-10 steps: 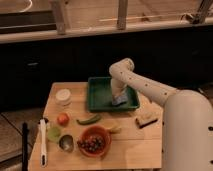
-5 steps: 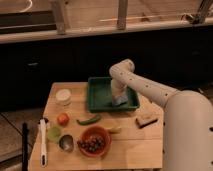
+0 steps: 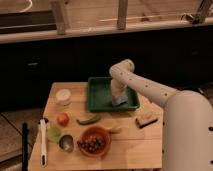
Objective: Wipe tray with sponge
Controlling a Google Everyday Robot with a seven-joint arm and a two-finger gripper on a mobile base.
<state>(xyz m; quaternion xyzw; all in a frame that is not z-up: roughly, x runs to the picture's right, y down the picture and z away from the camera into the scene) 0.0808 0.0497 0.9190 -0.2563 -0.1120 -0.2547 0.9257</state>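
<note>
The dark green tray (image 3: 100, 95) sits at the back middle of the wooden table (image 3: 130, 145). My gripper (image 3: 118, 96) reaches down into the right part of the tray from the white arm (image 3: 145, 87). The pale blue sponge (image 3: 119, 101) is right under the gripper, resting on the tray floor near its right front corner.
An orange-red bowl (image 3: 93, 141) of dark fruit stands at the front. A tan-yellow block with a dark underside (image 3: 145, 120) lies right of the tray. A white jar (image 3: 63, 96), a tomato (image 3: 62, 119), a green pepper (image 3: 88, 119), a cup (image 3: 66, 143) and a white utensil (image 3: 43, 141) are on the left.
</note>
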